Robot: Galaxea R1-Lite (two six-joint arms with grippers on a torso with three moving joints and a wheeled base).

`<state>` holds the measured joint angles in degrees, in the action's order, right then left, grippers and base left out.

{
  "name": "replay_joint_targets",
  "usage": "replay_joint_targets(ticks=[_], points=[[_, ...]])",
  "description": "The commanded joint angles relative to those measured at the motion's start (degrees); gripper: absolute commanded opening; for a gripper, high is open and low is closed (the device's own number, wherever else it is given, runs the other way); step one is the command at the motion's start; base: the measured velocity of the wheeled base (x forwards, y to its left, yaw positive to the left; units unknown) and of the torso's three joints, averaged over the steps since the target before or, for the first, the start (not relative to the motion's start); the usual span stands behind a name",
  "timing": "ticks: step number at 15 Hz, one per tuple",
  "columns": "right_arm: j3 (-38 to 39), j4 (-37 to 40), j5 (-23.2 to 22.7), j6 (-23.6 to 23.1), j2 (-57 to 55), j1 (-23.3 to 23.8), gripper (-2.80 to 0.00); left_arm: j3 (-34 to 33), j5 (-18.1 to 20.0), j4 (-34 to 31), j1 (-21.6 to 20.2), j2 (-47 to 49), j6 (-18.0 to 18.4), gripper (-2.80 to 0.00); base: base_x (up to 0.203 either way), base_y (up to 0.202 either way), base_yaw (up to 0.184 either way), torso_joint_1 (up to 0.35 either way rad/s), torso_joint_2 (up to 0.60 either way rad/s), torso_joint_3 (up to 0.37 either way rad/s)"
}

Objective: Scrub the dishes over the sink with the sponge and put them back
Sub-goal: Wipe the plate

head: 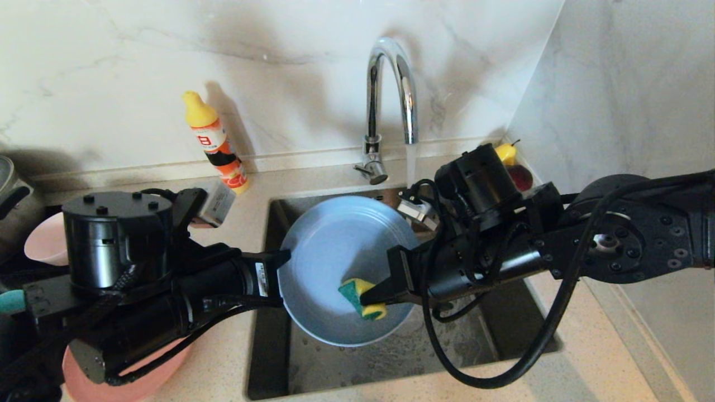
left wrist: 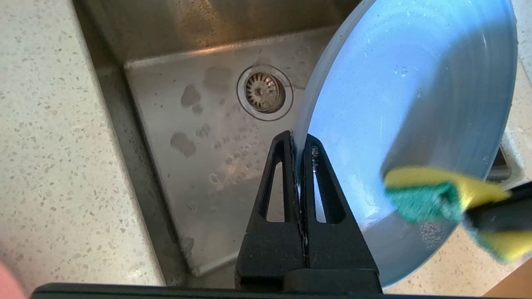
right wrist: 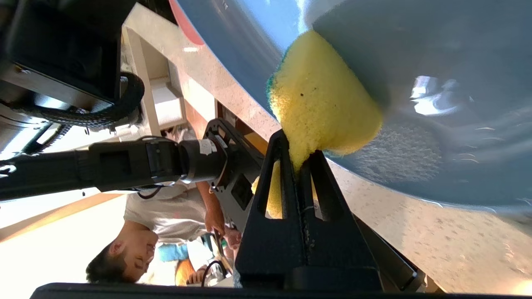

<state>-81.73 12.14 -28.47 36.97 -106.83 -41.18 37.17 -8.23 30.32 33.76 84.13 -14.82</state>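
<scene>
Left arm covers most of the salmon-pink plate [head: 131, 385] and pale pink bowl [head: 46, 240], only slivers show; teal bowl [head: 11, 301] cut by head view's left edge. Right arm hides the fruit dish, only pear [head: 505, 152] top and a red fruit [head: 520, 177] peek out. Sponge [left wrist: 440, 201] blurred in left wrist view, its far end hidden by right end effector [head: 366, 297]; blue-grey plate [right wrist: 415, 83] cropped in right wrist view.

Plate [head: 335, 245] above sink [head: 491, 329], sponge [head: 360, 298] apparently touching it.
</scene>
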Motion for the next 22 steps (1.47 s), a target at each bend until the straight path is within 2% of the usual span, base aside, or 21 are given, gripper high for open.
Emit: replay_joint_targets(ticks=[1,7,12,16,22], points=[[-1.4,0.0,-0.2,0.3,-1.5,-1.0,-2.80,-0.3,0.0,0.1,0.0,0.4,-0.1,-2.80,0.000,0.000,0.000,0.000,0.00,0.000],[-9.0,0.2,1.4,0.6,-5.0,-3.6,-2.80,-0.5,0.2,0.0,0.1,0.5,-0.1,-2.80,0.000,0.000,0.000,0.000,0.00,0.000],[-10.9,0.7,1.7,0.6,-4.3,-1.3,-2.80,-0.7,-0.3,0.1,0.0,-0.3,-0.2,-2.80,0.000,0.000,0.000,0.000,0.00,0.000],[-8.9,1.8,1.7,0.5,-0.9,1.6,-2.80,-1.0,-0.3,0.1,0.0,-0.5,-0.2,-2.80,0.000,0.000,0.000,0.000,0.00,0.000],[0.4,1.8,1.7,-0.5,1.8,1.5,-2.80,-0.2,-0.3,0.2,-0.1,-0.5,-0.2,-2.80,0.000,0.000,0.000,0.000,0.00,0.000]])
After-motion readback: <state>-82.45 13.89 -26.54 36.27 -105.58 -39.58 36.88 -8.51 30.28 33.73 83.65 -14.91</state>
